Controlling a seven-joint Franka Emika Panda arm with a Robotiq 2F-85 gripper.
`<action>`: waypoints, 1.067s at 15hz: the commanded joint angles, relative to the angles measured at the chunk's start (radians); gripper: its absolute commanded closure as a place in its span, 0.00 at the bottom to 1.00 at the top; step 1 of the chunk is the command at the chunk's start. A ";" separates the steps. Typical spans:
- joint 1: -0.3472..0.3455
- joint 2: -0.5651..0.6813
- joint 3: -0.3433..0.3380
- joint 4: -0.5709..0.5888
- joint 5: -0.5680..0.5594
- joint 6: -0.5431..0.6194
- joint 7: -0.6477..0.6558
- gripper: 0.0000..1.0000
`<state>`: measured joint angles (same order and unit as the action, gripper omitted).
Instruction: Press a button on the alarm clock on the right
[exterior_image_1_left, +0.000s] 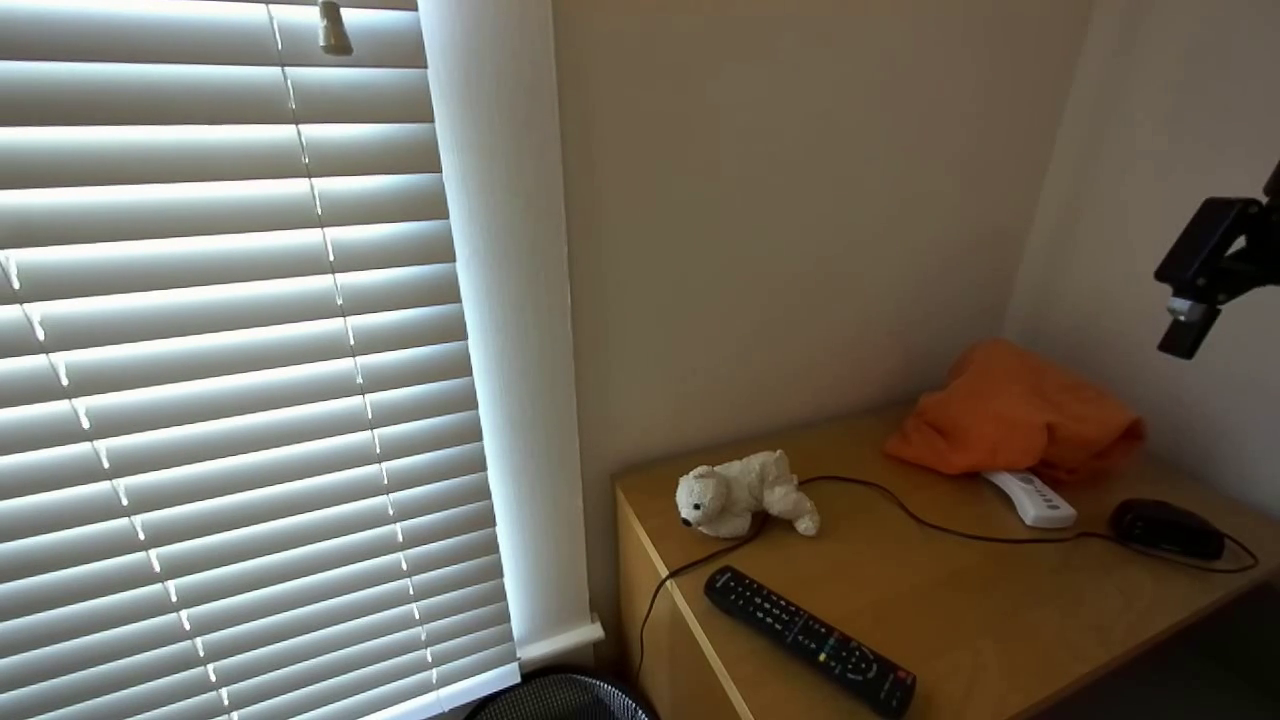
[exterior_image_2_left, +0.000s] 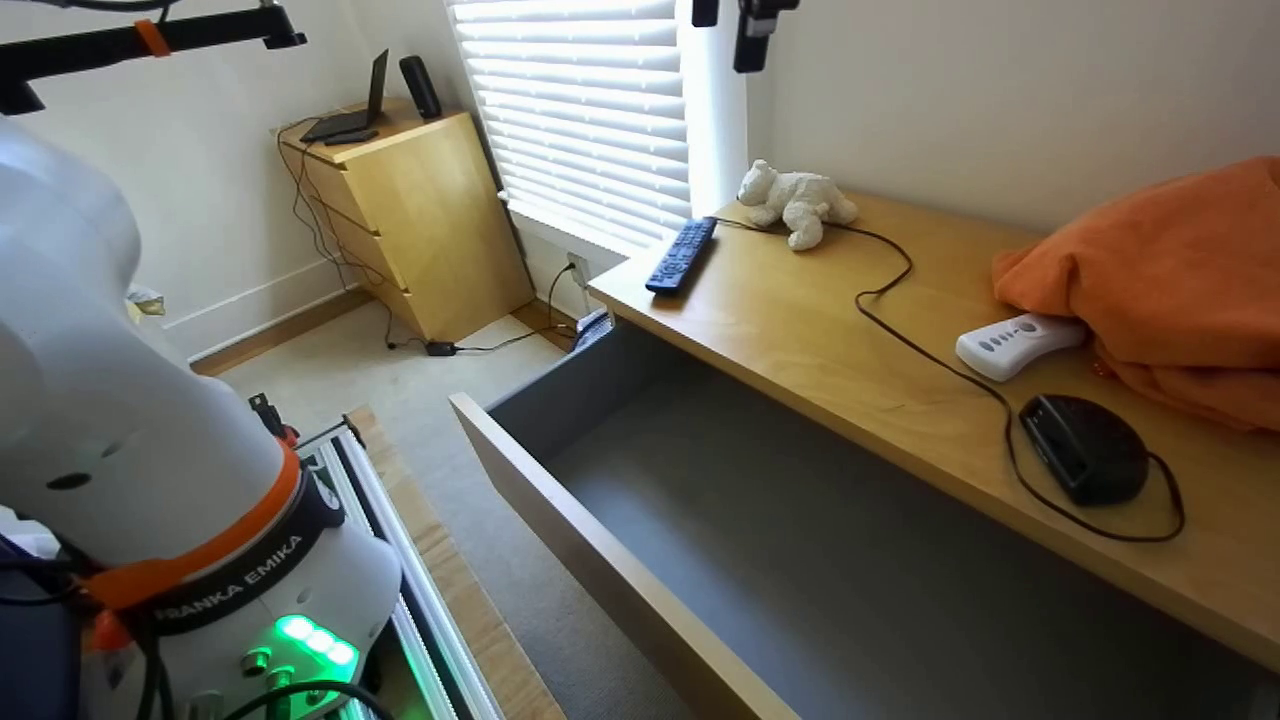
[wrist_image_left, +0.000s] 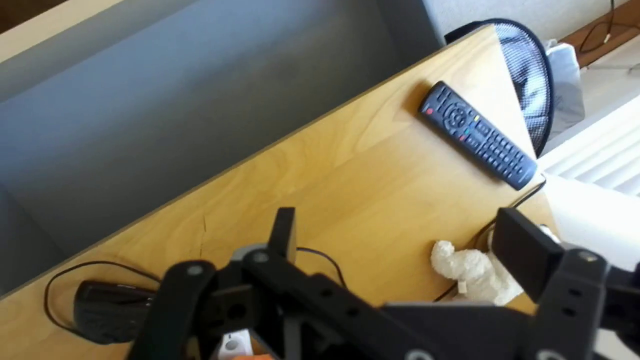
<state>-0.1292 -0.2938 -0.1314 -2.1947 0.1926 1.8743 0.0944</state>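
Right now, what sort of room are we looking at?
Probably a room in a home, perhaps a bedroom: there are window blinds, a light wooden dresser with a drawer pulled open, and a white plush bear on top.

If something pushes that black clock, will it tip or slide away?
Tipping seems unlikely: the clock looks low and broad. It might slide if pushed sideways, since the wooden top looks smooth and nothing visible braces it. Its cord lies in a slack loop, so it probably wouldn't tug back straight away.
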 joint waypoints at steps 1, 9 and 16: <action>-0.039 0.110 -0.033 0.067 -0.045 0.072 -0.003 0.00; -0.116 0.343 -0.123 0.200 -0.066 0.132 -0.049 0.00; -0.184 0.531 -0.153 0.309 -0.019 0.234 -0.107 0.00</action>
<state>-0.2865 0.1524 -0.2814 -1.9472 0.1388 2.0684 0.0269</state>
